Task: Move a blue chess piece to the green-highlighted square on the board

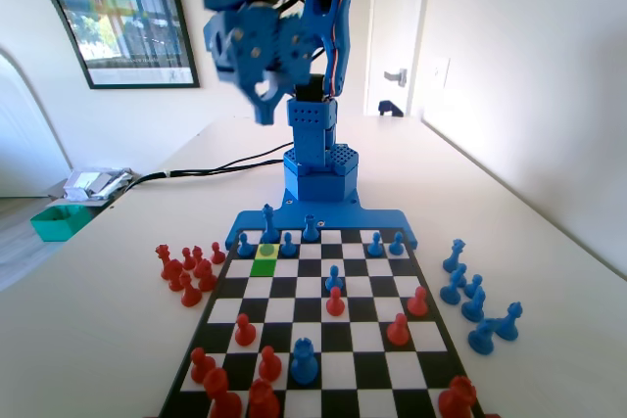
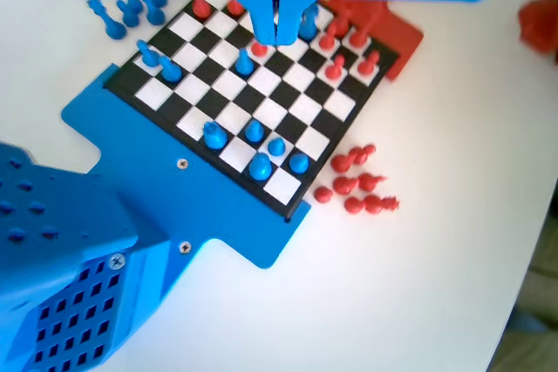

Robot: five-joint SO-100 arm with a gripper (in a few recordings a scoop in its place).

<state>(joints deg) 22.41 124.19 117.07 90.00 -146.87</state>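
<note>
Fixed view low at the board (image 1: 323, 325) end, facing the blue arm, wrist view high, looking down, both sharing the board.

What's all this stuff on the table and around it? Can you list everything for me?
board: one, black and white chequered, on the white table.
green-highlighted square: one, near the board's far left in the fixed view; a yellowish square lies just beyond it, under a blue pawn.
blue chess pieces: several on the board, mostly along the far row; a cluster off the right edge.
red chess pieces: several on the board; a cluster off the left edge.
framed picture: one, on the wall.
teal tray: one, far left.
gripper: blue, raised above the board, jaws together, holding nothing.
</note>
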